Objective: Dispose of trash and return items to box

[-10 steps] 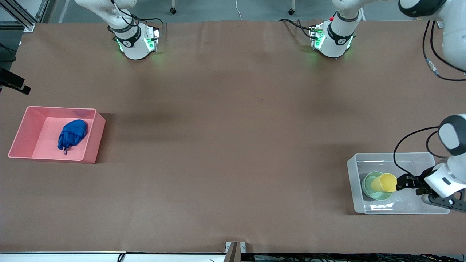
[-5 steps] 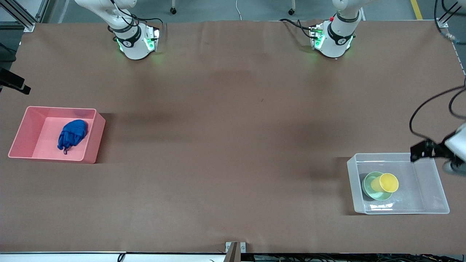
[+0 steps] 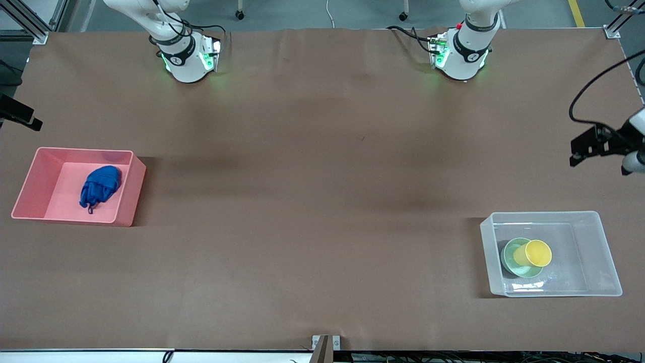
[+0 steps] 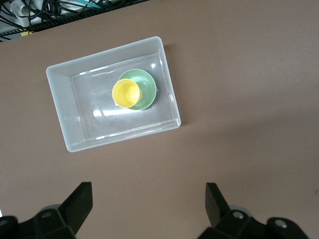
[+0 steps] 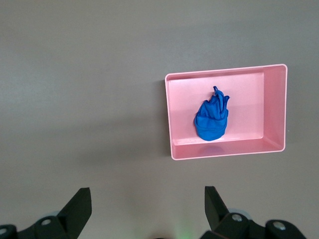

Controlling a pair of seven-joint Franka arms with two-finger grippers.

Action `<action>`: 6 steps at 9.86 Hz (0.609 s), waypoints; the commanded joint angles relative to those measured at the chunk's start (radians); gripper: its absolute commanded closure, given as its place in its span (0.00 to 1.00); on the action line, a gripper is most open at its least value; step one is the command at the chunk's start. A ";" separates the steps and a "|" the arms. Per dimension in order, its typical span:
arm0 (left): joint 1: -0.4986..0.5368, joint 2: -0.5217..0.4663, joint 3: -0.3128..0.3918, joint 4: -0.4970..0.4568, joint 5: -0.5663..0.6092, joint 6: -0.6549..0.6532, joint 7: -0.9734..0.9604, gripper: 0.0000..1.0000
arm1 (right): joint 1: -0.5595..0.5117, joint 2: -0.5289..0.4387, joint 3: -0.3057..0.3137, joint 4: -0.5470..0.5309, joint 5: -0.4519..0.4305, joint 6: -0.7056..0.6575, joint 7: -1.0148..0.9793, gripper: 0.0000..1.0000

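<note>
Left hand [image 3: 579,151] has pulled up and away from the box [image 3: 604,262] since a second ago; now up over bare tabletop [image 3: 322,201] at the left arm's end, fingers [image 4: 77,206] spread, nothing held. Yellow cup [image 3: 536,253] leans in the green bowl [image 3: 514,259] inside the clear box. Blue trash wad [image 3: 100,185], strips dangling, lies in the pink bin [image 3: 128,196] at the right arm's end. Right hand [image 5: 147,211] released, over tabletop beside the bin.
</note>
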 commanded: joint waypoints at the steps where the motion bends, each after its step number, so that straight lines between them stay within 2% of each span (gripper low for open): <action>1: -0.173 -0.064 0.187 -0.053 -0.037 -0.066 -0.010 0.00 | -0.003 -0.011 0.003 -0.012 -0.006 -0.001 0.000 0.00; 2: -0.234 -0.089 0.251 -0.056 -0.042 -0.110 -0.033 0.00 | -0.003 -0.011 0.003 -0.012 -0.006 -0.001 0.000 0.00; 6: -0.264 -0.110 0.253 -0.084 -0.042 -0.124 -0.093 0.00 | -0.003 -0.011 0.003 -0.010 -0.006 -0.001 0.000 0.00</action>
